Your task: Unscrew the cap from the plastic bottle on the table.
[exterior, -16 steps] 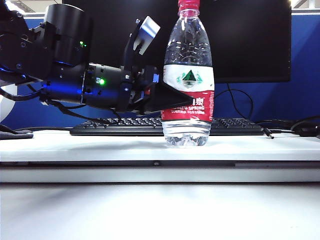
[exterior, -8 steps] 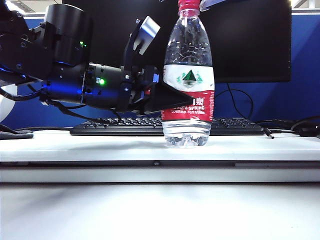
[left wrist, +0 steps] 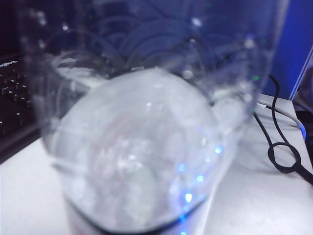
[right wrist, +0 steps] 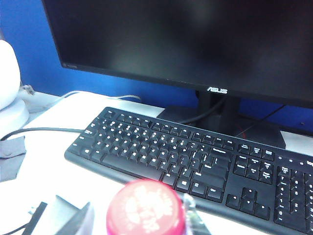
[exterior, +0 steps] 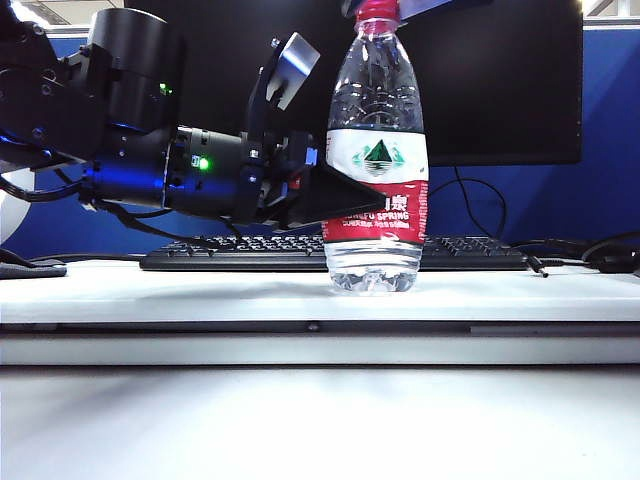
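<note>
Bottle point(exterior: 376, 150) clamped by left pincer point(exterior: 335, 195), right pincer point(exterior: 385, 8) flanking cap point(right wrist: 145, 208), closure unclear.

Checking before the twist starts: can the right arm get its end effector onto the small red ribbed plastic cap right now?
Probably yes. The right end effector straddles the small red ribbed plastic cap from above, nothing between; the left end effector grips the clear plastic bottle lower down.

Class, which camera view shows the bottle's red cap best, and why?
The right wrist view: the cap fills the foreground from above, between the right gripper's fingers. The exterior view shows only the cap's side, cut by the frame's top edge. The left wrist view shows just the plastic bottle's blurred body, held by the left gripper.
</note>
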`<state>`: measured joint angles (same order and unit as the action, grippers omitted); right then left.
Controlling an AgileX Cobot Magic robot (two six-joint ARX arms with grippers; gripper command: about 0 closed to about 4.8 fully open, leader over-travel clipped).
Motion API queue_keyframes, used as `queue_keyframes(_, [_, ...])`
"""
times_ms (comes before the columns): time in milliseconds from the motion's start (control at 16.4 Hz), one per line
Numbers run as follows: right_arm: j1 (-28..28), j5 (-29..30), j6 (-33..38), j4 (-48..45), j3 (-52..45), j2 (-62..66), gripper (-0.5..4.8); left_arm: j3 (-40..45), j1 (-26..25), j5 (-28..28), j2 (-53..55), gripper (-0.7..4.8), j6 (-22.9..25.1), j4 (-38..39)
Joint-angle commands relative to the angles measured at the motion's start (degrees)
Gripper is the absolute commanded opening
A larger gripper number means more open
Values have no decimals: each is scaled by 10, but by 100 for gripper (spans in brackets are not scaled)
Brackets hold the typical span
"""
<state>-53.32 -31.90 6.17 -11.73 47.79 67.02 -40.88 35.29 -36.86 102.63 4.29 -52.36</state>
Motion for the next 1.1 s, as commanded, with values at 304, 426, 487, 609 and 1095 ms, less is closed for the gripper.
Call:
queue_keyframes(304, [1, 15, -5, -14, 2, -2, 143, 4, 0, 6, 5, 35, 0, 35])
queue_keyframes(426, [8, 35, -7, -1, 2, -2, 143, 4, 0, 6, 5, 35, 0, 35])
queue_keyframes(487, [13, 40, -7, 5, 2, -2, 143, 4, 0, 6, 5, 35, 0, 35])
queue_keyframes(609, [16, 41, -7, 3, 2, -3, 143, 4, 0, 6, 5, 35, 0, 36])
queue_keyframes(1095, [59, 188, -47, 31, 2, -18, 143, 4, 0, 6, 5, 35, 0, 38])
